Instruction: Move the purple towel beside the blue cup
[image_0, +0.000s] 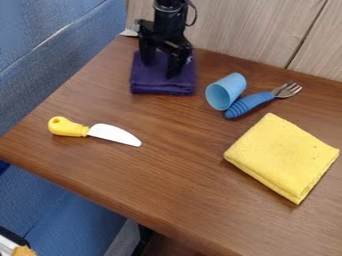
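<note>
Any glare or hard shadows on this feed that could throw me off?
Camera view: soft light, no harsh glare on the table; the black tool stands out poorly against the dark purple towel; the blue cup looks darker inside its mouth.

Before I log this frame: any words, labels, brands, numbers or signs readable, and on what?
None readable.
Purple towel, cup, fork, knife, yellow towel, table: no text seen.
Gripper: none legible.
</note>
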